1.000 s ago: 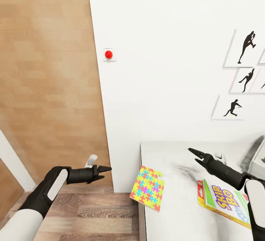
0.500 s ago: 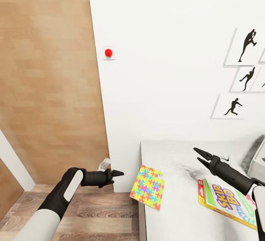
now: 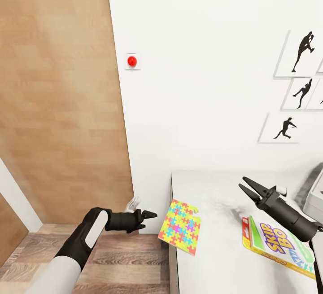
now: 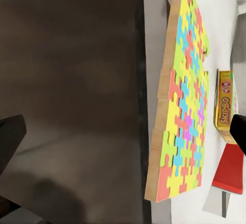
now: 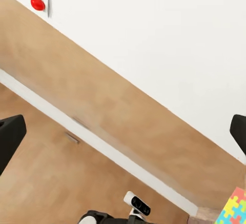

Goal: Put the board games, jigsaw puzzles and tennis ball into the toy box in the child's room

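Note:
A colourful jigsaw puzzle lies on the pale table, hanging over its left edge. My left gripper hovers open just left of that puzzle, off the table and above the floor. The left wrist view shows the jigsaw puzzle edge-on straight ahead, with the SKIP-BO board game behind it. My right gripper is open above the table, with nothing between its fingers. The SKIP-BO board game lies under the right forearm. The toy box is partly in view; the tennis ball and bed are out of view.
A white wall with a red button and framed silhouettes rises behind the table. A wooden panel stands at the left over wood flooring. The grey-and-white toy box sits at the table's right edge.
My left gripper has moved right and slightly down, close to the overhanging puzzle. The right gripper has shifted a little to the right. The view has tilted slightly.

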